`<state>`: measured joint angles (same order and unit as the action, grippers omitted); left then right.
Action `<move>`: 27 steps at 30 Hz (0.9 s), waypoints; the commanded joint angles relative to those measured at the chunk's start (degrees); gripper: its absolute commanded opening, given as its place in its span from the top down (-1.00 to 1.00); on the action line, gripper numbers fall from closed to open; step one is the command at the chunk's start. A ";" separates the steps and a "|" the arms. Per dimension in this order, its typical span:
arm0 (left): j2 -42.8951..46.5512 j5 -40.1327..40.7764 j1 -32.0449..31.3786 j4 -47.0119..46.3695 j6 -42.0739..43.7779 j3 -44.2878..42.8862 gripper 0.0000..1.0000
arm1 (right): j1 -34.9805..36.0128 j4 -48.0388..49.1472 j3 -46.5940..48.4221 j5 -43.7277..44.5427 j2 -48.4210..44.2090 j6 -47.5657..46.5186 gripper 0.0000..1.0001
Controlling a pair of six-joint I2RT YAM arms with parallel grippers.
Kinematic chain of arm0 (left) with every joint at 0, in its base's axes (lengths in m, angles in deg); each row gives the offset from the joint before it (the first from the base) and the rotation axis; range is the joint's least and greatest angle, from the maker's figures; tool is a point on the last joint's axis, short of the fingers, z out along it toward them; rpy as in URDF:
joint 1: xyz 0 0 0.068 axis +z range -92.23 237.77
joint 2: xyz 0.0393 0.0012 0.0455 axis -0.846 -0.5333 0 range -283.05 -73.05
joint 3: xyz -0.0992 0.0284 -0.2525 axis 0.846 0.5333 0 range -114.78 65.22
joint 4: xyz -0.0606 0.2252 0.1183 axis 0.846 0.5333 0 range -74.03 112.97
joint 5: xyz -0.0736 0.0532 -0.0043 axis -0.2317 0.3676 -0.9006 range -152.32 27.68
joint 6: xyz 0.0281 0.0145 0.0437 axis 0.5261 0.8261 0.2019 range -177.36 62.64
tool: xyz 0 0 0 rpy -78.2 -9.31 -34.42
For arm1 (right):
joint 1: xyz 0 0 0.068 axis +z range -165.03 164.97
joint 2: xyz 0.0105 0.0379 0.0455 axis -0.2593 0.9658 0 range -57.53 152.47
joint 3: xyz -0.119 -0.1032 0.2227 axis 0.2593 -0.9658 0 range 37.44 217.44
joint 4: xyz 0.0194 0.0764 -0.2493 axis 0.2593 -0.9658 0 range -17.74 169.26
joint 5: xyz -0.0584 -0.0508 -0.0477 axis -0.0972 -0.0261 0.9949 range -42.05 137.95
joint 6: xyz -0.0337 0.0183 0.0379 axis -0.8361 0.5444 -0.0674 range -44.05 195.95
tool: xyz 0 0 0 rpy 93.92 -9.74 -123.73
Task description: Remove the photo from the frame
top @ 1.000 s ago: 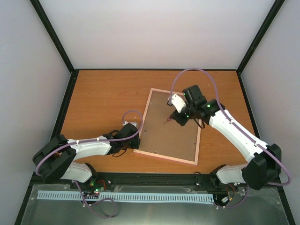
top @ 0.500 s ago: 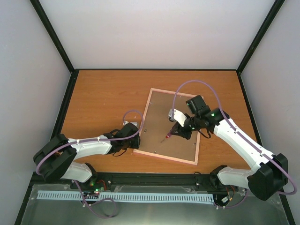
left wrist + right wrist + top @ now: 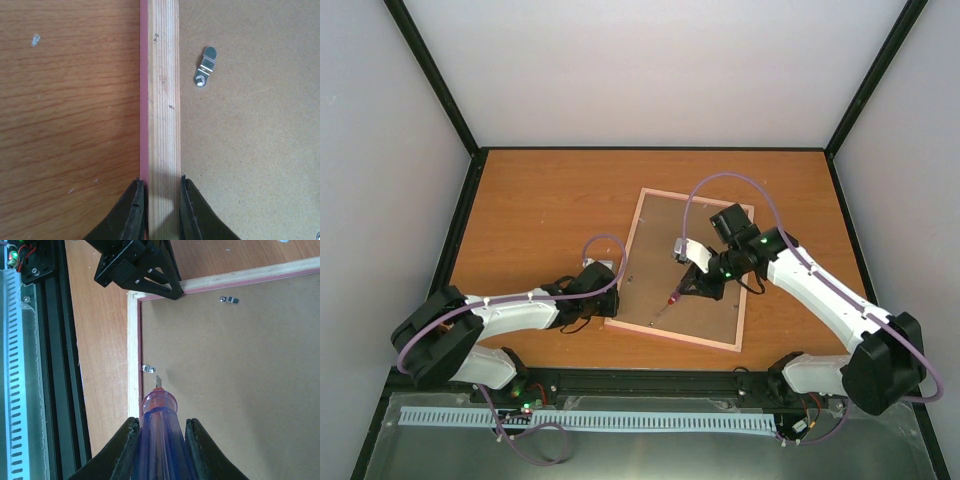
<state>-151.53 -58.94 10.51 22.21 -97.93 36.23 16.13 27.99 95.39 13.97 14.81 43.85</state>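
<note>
The frame [image 3: 655,235] lies face down on the table, its brown hardboard back up, edged in pale wood with a pink outer side. The photo is hidden under that panel. My left gripper [image 3: 610,300] is shut on the frame's left rail [image 3: 165,100], one finger on each side [image 3: 162,182]. My right gripper [image 3: 698,285] hovers over the panel's near part, shut on a purple-handled screwdriver [image 3: 159,410]. The blade tip points at a small metal clip [image 3: 148,369] by the near rail, just short of touching it.
More metal clips sit on the back panel: one near the left rail [image 3: 205,66] and one further along [image 3: 229,300]. Bare orange table [image 3: 540,220] surrounds the frame. A black rail and a white slotted strip [image 3: 12,390] run along the near edge.
My right arm has carried the screwdriver from the panel's far part down toward the near-left, close to the clip on the near rail. The left gripper and frame have stayed put.
</note>
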 commanded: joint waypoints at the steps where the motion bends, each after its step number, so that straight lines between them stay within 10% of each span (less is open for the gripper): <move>1: -0.67 -2.32 -0.55 0.82 0.87 -1.07 0.99 | 0.21 -0.49 -0.52 -2.89 0.99 -1.25 0.94; 27: -0.40 -2.50 -0.49 0.91 1.03 -0.80 0.99 | 2.22 0.45 -1.36 -4.18 4.55 -1.58 0.94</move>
<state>-151.53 -58.97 10.51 22.23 -97.87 36.23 17.44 27.60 94.47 11.04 18.72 42.36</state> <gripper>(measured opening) 0.159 0.203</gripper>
